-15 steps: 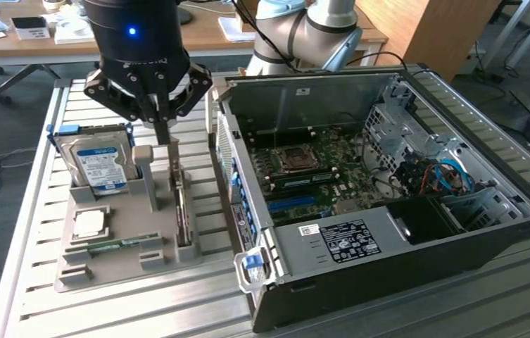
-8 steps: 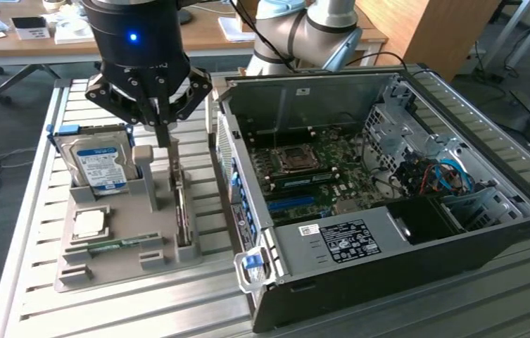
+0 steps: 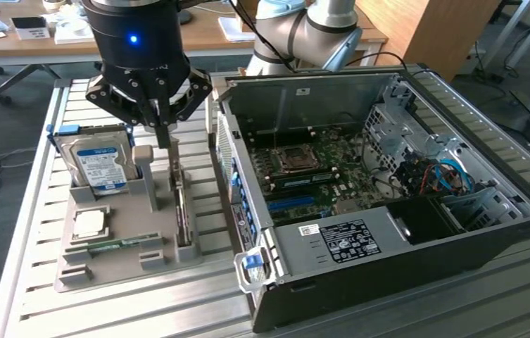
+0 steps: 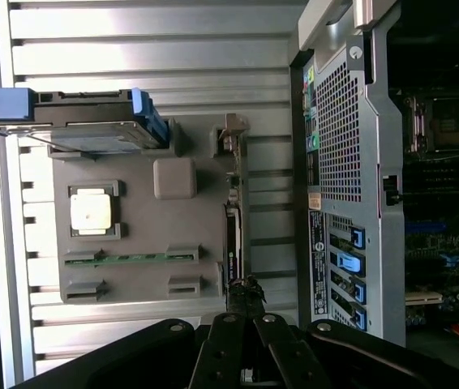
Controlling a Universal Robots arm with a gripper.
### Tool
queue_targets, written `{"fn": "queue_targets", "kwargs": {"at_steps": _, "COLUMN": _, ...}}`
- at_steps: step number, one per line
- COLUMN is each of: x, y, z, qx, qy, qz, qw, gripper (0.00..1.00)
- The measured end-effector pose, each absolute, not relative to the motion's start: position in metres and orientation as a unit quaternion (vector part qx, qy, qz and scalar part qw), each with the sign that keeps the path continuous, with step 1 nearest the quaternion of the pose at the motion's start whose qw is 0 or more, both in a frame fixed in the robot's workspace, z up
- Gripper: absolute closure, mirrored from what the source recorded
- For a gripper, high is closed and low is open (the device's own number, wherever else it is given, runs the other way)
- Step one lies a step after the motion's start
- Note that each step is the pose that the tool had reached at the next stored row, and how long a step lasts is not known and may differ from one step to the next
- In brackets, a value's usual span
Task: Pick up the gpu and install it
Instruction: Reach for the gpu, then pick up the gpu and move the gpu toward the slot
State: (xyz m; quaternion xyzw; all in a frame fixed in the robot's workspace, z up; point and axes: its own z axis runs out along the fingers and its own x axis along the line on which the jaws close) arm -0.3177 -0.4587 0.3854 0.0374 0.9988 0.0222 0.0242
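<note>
Gripper [image 3: 162, 131] is hanging clenched right over the gpu [image 4: 233, 231]. The card is standing on edge in the tray [image 4: 140, 237] slot beside the case [image 3: 490, 236] — the gripper isn't actually pinching it. Risk: thin-edge grip slipping, card tilting and jamming in the slot. Drive [image 3: 102, 163] and PSU label [image 3: 345, 240] text isn't reading.

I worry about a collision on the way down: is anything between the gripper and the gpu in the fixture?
Nothing visible does. The gripper hangs shut above the gpu, which stands on edge in a slot of the gray fixture; the hard drive stands off to the exterior view's left, apart from it.
</note>
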Motion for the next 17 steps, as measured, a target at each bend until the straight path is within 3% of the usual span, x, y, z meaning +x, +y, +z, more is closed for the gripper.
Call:
{"fn": "queue_targets", "kwargs": {"at_steps": 13, "x": -0.3177, "y": -0.4586, "z": 0.3854, "qx": 0.037, "qy": 0.999, "qz": 0.022, "qw": 0.024, "gripper": 0.88}}
{"fn": "queue_targets", "kwargs": {"at_steps": 17, "x": -0.3177, "y": -0.4587, "z": 0.3854, "qx": 0.037, "qy": 0.999, "qz": 0.022, "qw": 0.024, "gripper": 0.71}}
